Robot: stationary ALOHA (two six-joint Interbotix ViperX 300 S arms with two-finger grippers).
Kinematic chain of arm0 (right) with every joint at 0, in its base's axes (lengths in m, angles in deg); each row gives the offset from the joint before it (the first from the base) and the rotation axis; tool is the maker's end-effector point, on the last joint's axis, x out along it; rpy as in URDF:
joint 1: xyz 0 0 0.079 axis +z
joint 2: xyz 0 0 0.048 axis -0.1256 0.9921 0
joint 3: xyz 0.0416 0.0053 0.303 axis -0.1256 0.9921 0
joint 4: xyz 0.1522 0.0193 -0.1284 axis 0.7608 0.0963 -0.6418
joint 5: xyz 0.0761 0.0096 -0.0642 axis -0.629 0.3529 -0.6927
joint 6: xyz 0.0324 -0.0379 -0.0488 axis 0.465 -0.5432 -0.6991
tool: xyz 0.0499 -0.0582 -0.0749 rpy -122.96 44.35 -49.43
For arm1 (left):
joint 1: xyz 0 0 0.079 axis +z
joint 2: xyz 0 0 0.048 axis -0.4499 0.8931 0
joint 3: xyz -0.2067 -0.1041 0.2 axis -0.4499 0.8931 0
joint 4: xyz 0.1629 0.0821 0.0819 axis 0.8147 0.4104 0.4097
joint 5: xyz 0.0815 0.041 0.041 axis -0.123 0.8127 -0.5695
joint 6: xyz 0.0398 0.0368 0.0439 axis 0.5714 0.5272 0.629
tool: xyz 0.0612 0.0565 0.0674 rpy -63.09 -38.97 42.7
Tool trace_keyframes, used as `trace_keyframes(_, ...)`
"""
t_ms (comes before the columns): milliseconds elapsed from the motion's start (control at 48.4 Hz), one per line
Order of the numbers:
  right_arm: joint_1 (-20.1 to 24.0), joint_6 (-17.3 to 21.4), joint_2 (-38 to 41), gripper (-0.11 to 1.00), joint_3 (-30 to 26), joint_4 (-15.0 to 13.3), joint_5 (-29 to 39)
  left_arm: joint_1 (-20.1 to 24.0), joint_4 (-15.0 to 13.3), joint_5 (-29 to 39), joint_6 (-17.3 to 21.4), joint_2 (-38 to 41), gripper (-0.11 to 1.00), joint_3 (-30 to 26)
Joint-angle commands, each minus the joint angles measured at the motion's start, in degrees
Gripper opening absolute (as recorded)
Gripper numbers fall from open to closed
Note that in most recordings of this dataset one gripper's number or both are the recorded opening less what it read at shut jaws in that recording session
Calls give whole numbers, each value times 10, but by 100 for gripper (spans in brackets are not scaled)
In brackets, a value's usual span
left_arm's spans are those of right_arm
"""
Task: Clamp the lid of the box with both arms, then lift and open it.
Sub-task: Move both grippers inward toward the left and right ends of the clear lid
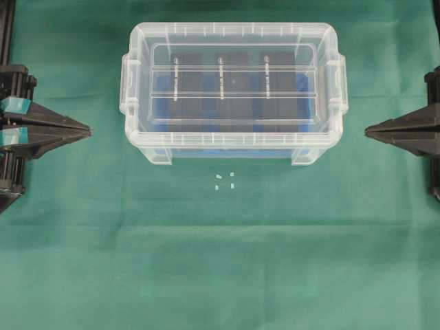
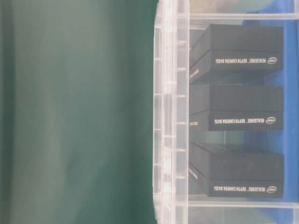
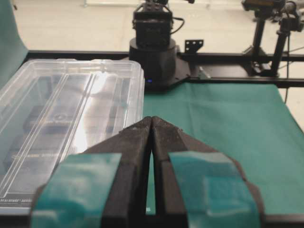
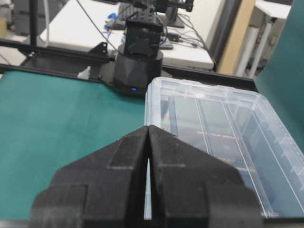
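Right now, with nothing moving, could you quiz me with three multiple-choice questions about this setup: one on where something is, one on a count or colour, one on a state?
1. Where is the lid?
A. Closed on the box
B. Flat on the green cloth
C. Held up in the air

2. How many black slabs lie inside the box?
A. One
B. Three
C. Five

3. How are the left gripper and right gripper set?
A. Both clamped on the lid
B. One open, one shut
C. Both shut, clear of the box

Answers: 1 A, the lid covers the tub in the overhead view. 2 B, three show side by side through the plastic. 3 C, each wrist view shows jaws pressed together, with cloth between tips and box.
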Motion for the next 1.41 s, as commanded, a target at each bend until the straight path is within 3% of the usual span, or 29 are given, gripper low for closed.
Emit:
trace_keyframes(0, -6, -4, 5, 0, -14, 0, 1, 0, 1, 15, 6, 1, 1, -11)
trace_keyframes(310, -47, -2, 8, 0, -23, -1, 44, 22, 1, 25, 6, -2, 1, -12)
trace_keyframes(703, -220, -4, 27, 0, -63, -2, 92, 188, 1, 72, 4, -2, 1, -23)
trace_keyframes(848, -254, -7, 42, 0, -71, -2, 105, 228, 1, 92, 3, 1, 1, -29)
trace_keyframes(993, -264, -5, 58, 0, -81, -2, 131, 240, 1, 139, 0, 4, 1, -39)
trace_keyframes(1386, -267, 0, 113, 0, -174, -2, 487, 240, 1, 476, -1, 40, 1, -148)
